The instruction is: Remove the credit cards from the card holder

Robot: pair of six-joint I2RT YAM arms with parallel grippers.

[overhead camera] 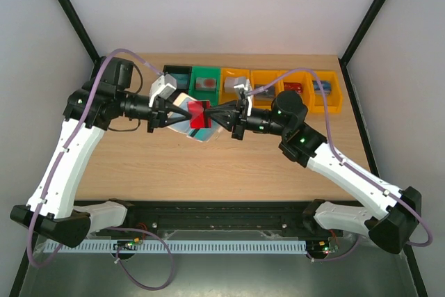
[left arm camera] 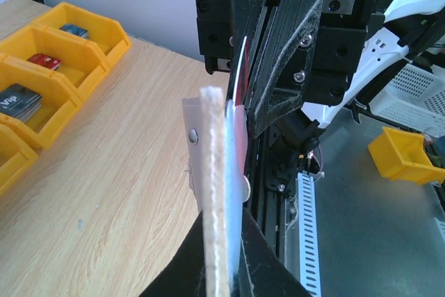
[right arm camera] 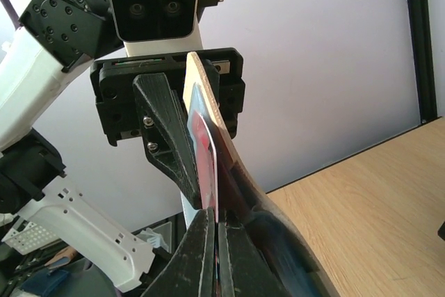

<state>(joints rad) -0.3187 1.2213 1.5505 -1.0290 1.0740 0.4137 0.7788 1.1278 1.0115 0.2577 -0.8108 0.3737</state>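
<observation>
left gripper point(overhead camera: 174, 111) is clamped on the card holder point(overhead camera: 186, 129), holding it in the air just in front of the green bin point(overhead camera: 204, 83), probably so the right gripper point(overhead camera: 214, 116), pinched shut on the red card point(overhead camera: 197, 117), has something to pull against

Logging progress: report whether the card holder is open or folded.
Open: seen from above, the card holder shows its pale blue inner sleeves and a red card.

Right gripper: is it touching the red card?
Touching. The right wrist view shows the right gripper shut on the edge of the red card, with no gap between its fingers and the card.
</observation>
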